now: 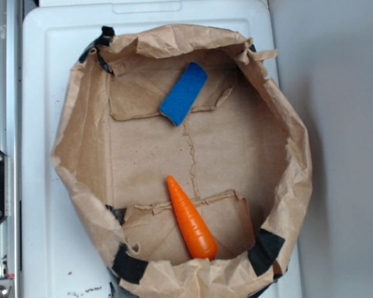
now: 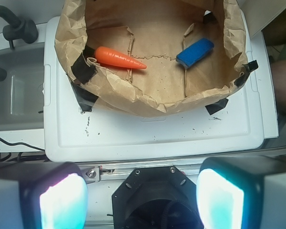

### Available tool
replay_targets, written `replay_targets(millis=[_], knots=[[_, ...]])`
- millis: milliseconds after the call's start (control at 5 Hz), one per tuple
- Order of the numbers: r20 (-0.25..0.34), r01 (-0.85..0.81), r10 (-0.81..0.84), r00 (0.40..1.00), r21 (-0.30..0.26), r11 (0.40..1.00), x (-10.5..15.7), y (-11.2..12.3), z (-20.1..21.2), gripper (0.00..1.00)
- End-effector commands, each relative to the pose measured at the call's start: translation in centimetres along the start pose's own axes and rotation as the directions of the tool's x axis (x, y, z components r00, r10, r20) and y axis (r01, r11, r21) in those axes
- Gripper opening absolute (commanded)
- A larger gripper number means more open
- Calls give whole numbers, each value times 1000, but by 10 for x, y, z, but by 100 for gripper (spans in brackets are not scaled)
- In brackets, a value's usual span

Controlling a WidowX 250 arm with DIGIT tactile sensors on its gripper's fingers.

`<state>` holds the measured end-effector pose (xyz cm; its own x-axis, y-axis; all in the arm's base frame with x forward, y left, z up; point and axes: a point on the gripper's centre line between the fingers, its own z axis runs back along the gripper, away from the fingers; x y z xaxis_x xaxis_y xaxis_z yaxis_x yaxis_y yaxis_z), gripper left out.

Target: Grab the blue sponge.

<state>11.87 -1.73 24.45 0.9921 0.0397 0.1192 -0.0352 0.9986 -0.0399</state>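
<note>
The blue sponge (image 1: 184, 93) lies flat on the floor of a rolled-down brown paper bag (image 1: 81, 124), near the bag's far wall in the exterior view. In the wrist view the blue sponge (image 2: 195, 52) lies to the right inside the bag (image 2: 133, 98). An orange carrot (image 1: 191, 218) rests near the opposite side of the bag, and the wrist view shows the carrot (image 2: 119, 57) to the left of the sponge. My gripper (image 2: 142, 195) is open, well back from the bag, over the robot base, with nothing between its fingers. The exterior view does not show the gripper.
The bag stands on a white plastic lid (image 1: 43, 205). A grey sink basin (image 2: 14, 90) with a dark faucet (image 2: 16, 28) is left of the lid in the wrist view. A metal rail (image 1: 0, 81) runs along the left edge of the exterior view.
</note>
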Motion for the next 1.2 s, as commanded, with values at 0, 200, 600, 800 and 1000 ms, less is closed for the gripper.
replay_targets(millis=[0, 200, 600, 800, 1000], knots=[[0, 0, 0, 1000, 0, 1000, 0, 0, 0, 100], [24, -102, 103, 994, -10, 995, 47, -18, -19, 100], [158, -320, 317, 935, -6, 947, 136, -8, -81, 100], [211, -465, 456, 865, -5, 885, 129, 15, -106, 100], [211, -465, 456, 865, -5, 885, 129, 15, -106, 100]])
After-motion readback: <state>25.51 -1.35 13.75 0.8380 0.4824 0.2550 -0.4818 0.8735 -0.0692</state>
